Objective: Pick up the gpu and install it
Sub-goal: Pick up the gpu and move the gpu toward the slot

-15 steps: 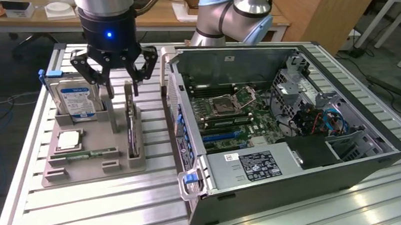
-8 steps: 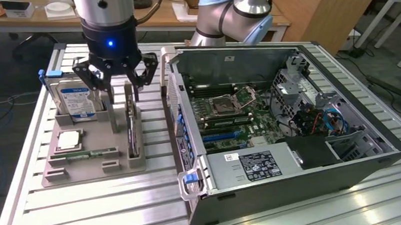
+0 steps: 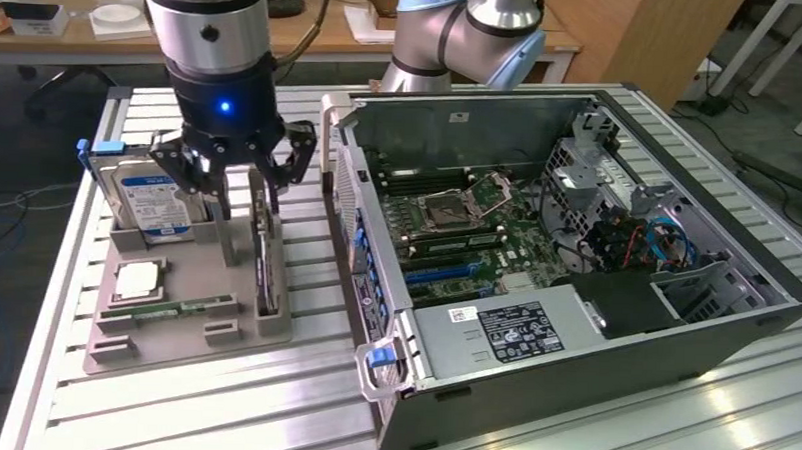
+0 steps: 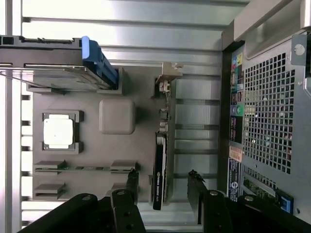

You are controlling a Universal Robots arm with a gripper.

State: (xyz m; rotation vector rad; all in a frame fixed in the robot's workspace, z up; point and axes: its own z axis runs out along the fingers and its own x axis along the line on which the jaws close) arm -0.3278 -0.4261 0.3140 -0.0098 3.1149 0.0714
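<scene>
A robot arm's black two-fingered gripper (image 3: 242, 191) (image 4: 163, 175) is pictured low over a grey moulded parts tray (image 3: 184, 350) set on a slatted aluminium table (image 3: 234, 414). Its jaws are seen parted and nothing is grasped. In the wrist view a dark finger (image 4: 132, 180) is shown on either side of the thin black circuit card with a silvery metal end bracket, the gpu (image 3: 267, 265), and a gap is visible between each finger and the card.

The gpu is stood on its long edge in a slot along the side of the tray nearest the open dark metal computer case (image 3: 717, 331). The case is laid on its side at the exterior view's right, with its green motherboard (image 3: 468, 227) exposed.

Elsewhere on the tray, a boxy silver hard drive with a blue-and-white label (image 3: 149, 198) is held upright just beside the gripper, towards the exterior view's left. A square silver processor chip (image 3: 139, 279) is seated flat in a recess, and a narrow green memory stick (image 3: 171, 307) is laid close by it. A second, pale blue and silver robot arm (image 3: 455, 32) is seen behind the case.
</scene>
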